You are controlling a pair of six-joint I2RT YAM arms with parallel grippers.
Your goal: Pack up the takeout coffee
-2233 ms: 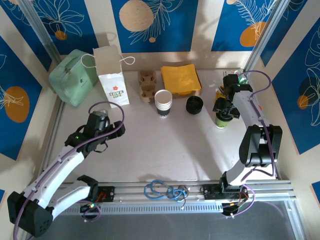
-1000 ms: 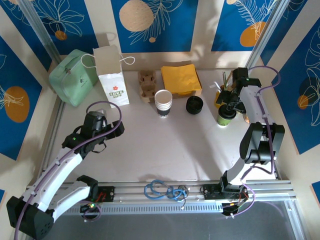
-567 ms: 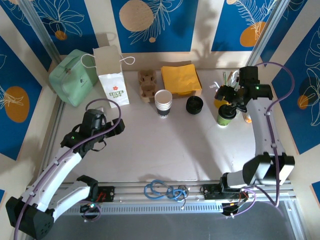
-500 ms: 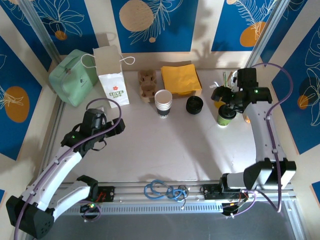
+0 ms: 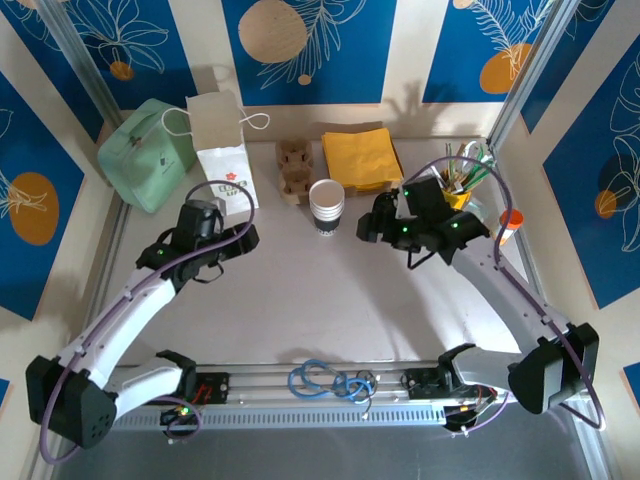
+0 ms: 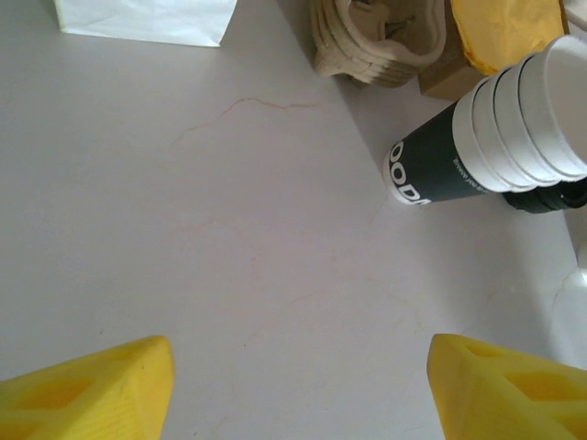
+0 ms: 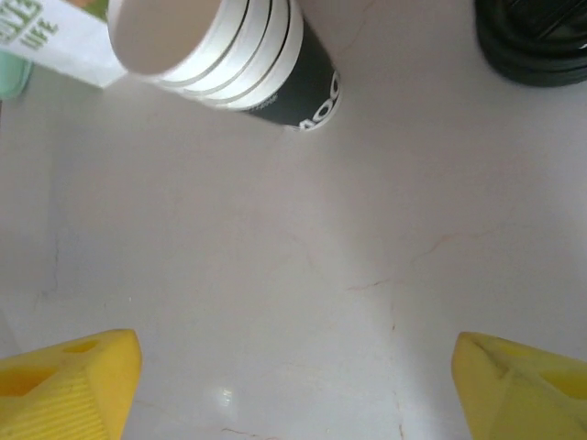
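Pilot: Pale counter (image 5: 320, 300) from my seat, near edge first: a blue cable loop (image 5: 312, 378) on the rail between the two bases, then bare surface.

Spotter: Jaws?

Pilot: My left gripper (image 6: 298, 385) hangs over bare counter, jaws wide apart with nothing between them. My right gripper (image 7: 298, 390) is the same, spread wide and empty. It's over the middle, near the stack of white cups (image 7: 229, 55) and the loose black lids (image 7: 537, 41).

Spotter: And the takeout coffee?

Pilot: I can't place it. My guess is that the right arm (image 5: 480, 260) covers it, somewhere near the yellow utensil holder (image 5: 458, 198), but I wouldn't swear to that. Neither gripper carries it, that much I can say.

Spotter: Back row?

Pilot: White paper bag (image 5: 222, 150) upright at back left, with a green soft bag (image 5: 148, 155) beside it. Then pulp cup carriers (image 5: 293, 170) and yellow napkins (image 5: 360, 158). Blue leaf-print panels (image 5: 300, 45) stand behind everything.

Spotter: So how far along are we?

Pilot: Early, I'd judge. I see no coffee seated in a carrier or standing in the paper bag. What's left is nearly the whole job: find the lidded cup, close on it, carry it across and set it in upright.
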